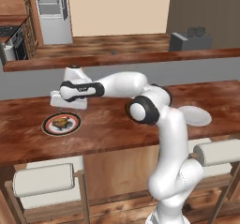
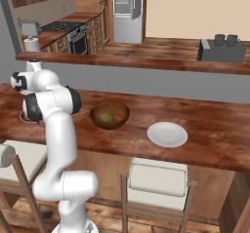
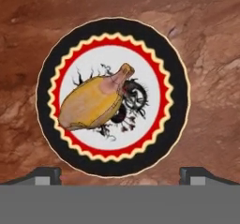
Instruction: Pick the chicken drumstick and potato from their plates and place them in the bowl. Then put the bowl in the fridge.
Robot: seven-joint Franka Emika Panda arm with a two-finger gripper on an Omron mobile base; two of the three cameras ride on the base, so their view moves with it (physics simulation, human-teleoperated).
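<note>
- Chicken (image 3: 96,101) lies on the black-rimmed plate (image 3: 47,124), right in the middle, with its thin bone end pointing up and to the right in the hand view.
- That plate sits on the wooden desk (image 1: 117,129), over on the robot's left side.
- The end effector (image 3: 120,175) hangs above the plate with its 2 fingers spread wide and nothing between them.
- The bowl (image 2: 110,115) sits on the desk further right, and a greenish lump in it looks like the potato (image 2: 106,117), so I think that part is done.
- The white plate (image 2: 167,134) next to the bowl has no food on it.
- The fridge (image 2: 126,10) stands far back across the room with its door open.
- The step now looks like grabbing the chicken.
- To do it well, go straight down so the fat part of the chicken ends up between the 2 fingers.
- The chicken lies slanted, so turning the hand a little to squeeze across its short side should help.
- Stop before the fingers hit the plate, then squeeze gently.
- A grab on the thin bone end may slip, so the fat middle looks safer.
- Lift straight up so the plate is not dragged along.
</note>
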